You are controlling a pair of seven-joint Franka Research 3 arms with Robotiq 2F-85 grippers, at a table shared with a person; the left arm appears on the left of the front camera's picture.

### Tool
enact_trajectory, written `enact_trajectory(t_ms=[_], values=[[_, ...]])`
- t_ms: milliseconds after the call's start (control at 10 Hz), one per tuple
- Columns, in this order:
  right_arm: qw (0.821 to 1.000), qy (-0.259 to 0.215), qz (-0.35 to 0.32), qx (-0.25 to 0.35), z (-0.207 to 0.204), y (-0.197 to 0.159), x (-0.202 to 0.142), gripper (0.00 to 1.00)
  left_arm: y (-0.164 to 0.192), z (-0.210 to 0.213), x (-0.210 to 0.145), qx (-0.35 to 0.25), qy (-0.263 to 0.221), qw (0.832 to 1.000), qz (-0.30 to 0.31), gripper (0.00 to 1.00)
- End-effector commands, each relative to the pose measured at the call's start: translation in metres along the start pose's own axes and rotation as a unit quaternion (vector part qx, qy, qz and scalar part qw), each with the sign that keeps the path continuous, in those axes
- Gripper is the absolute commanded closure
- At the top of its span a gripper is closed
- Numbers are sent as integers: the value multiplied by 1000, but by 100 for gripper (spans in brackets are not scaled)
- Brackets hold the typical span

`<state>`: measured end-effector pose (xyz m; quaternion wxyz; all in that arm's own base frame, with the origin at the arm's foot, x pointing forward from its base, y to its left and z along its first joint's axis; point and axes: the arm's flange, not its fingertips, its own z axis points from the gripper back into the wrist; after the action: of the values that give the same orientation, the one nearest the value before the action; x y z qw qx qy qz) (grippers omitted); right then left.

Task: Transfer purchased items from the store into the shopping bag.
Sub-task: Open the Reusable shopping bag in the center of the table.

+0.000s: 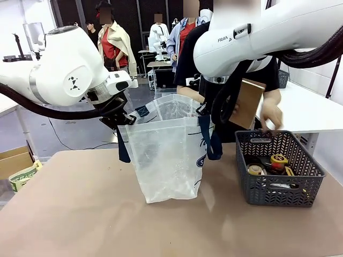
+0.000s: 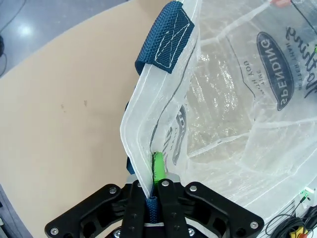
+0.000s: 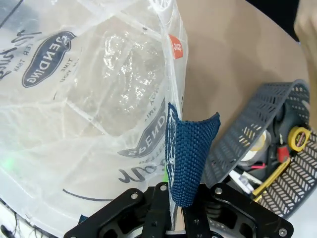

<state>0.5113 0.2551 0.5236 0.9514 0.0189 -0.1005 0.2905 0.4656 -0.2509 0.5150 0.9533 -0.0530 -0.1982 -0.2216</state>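
The translucent shopping bag (image 1: pixel 166 155) stands upright on the desk (image 1: pixel 80 203), about midway across it, mouth facing up. The left gripper (image 2: pixel 154 171) is clamped on the bag's left rim, with the film and a navy strap pinched between its green pads. The right gripper (image 3: pixel 173 198) is clamped on the opposite rim, on the film and the folded navy strap (image 3: pixel 190 148). The mouth is stretched between the two grippers, its long axis running left to right across the desk. A dark grey lattice basket (image 1: pixel 278 187) sits just beside the bag on the robot's right, apart from it. It holds the purchased items, among them a yellow-and-black tape measure (image 1: pixel 278 160) and pale packets too small to identify. These goods lie lower than the right gripper and to its outer side. The right arm is the nearer arm, but both grippers are occupied holding the bag. A person at the far side holds a flat brown packet (image 1: pixel 247 104) above the basket's far left corner, close to the bag's right rim. The person's hand (image 1: pixel 270 112) hangs over the basket's far edge. Judgement: the bag appears empty. The coming move is the person's, carrying an item leftward from the basket and down through the held-open mouth. The risk is the rim sagging or the packet striking the right arm.
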Motion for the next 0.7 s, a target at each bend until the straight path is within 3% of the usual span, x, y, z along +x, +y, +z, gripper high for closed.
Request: enact_trajectory(t_ms=[0, 600], values=[[1000, 0, -4, -1, 0, -2, -1, 100, 2, 2, -2, 2, -1, 1000, 7, 100], [1000, 0, -4, -1, 0, -2, -1, 100, 2, 2, -2, 2, -1, 1000, 7, 100]])
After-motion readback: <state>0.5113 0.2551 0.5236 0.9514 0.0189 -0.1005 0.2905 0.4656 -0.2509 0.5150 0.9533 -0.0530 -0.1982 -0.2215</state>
